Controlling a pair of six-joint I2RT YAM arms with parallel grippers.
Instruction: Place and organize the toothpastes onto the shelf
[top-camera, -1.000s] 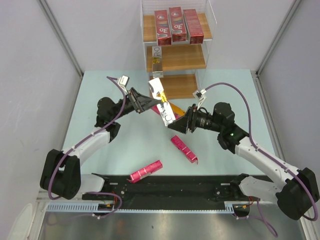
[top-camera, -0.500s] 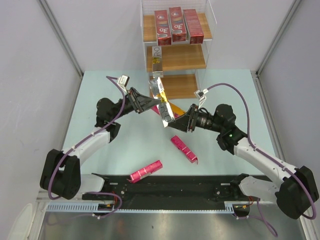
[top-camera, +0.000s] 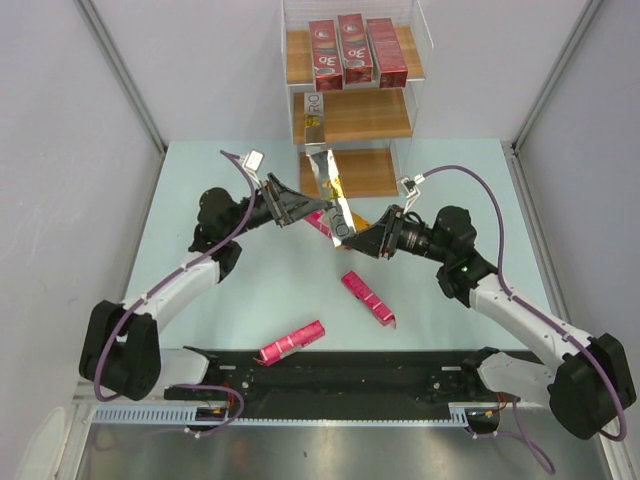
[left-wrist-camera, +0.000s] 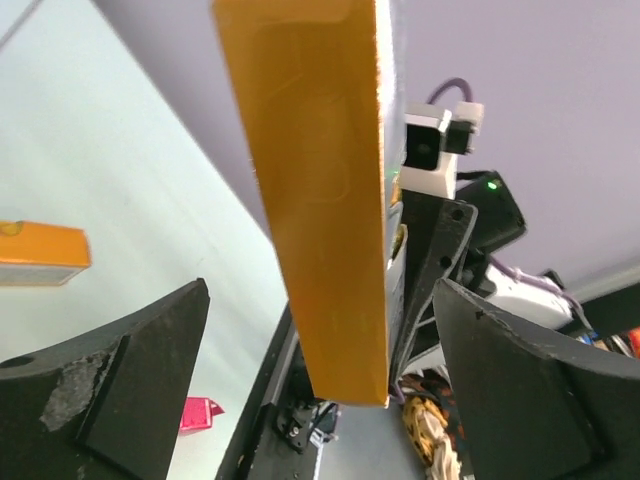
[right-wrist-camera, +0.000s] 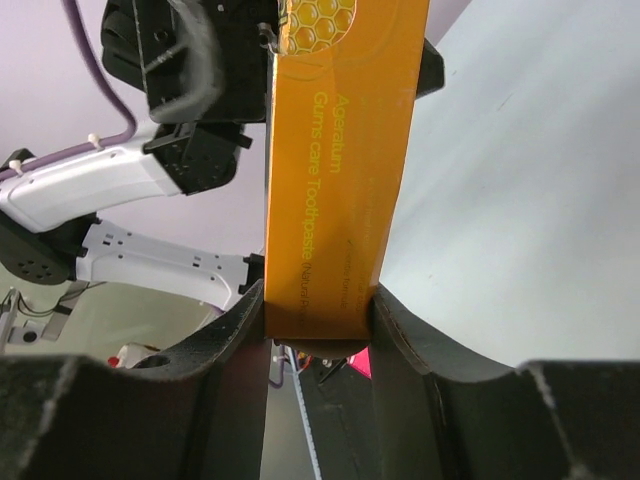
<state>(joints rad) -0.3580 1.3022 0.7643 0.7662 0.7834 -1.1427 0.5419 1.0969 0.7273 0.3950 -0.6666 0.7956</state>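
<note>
The shelf (top-camera: 370, 115) stands at the far edge of the bench (top-camera: 250, 290). Three dark red cartons (top-camera: 345, 50) lie flat on its top board and one silver carton (top-camera: 313, 118) on the middle board.

Just in front of its lowest board, an orange carton (top-camera: 330, 195) hangs tilted in the air. The right claw (top-camera: 352, 235) is clamped on its lower end. The left claw (top-camera: 303, 208) stands wide apart on either side of it, touching nothing.

The carton looks light and hollow. It is stiff along its length but likely to dent under a hard squeeze, and its glossy skin may slip. Held at one end it can swing, so a hold across the narrow faces nearer the middle would probably steady it.

Three small pink cartons (top-camera: 368, 298) (top-camera: 292, 342) lie flat on the bench, two of them well apart from the shelf.
</note>
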